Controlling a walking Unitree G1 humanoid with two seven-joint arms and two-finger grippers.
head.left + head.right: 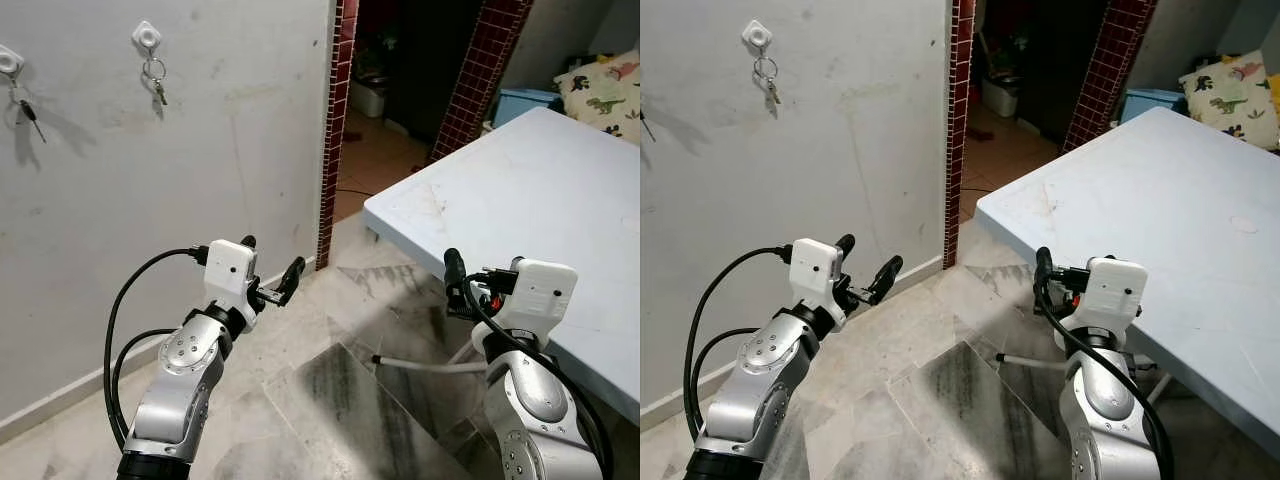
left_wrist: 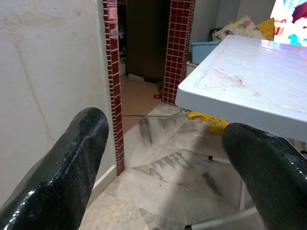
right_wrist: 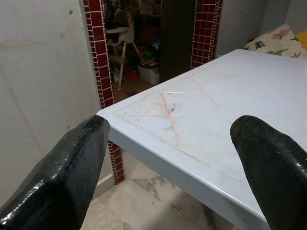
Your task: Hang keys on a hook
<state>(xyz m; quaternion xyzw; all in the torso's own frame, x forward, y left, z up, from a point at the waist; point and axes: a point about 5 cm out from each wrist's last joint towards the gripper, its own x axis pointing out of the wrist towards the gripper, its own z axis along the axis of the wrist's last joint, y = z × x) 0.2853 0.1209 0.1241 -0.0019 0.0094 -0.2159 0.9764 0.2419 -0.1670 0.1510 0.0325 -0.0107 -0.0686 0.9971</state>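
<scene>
Grey plaster wall [image 1: 200, 130] carried a white hook [image 1: 146, 37] with the keys [image 1: 157, 82] already hanging from it, high up. Both the left pincer [image 1: 270, 270] and right pincer [image 3: 172, 167] were spread empty, held low beside the worktop [image 1: 540, 190], probably because nothing remained to carry.

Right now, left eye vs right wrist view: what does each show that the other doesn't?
Left eye view: two white hooks on the grey wall, one holding a ring of keys, another at the frame's edge with a dark key hanging; also both arms, with the left end effector open and empty above the marble floor.
Right wrist view: the right end effector open and empty, scratches on the table top, and a chair beyond the doorway.
Both: the white table, red tiled door frame and dinosaur-print cushion.
</scene>
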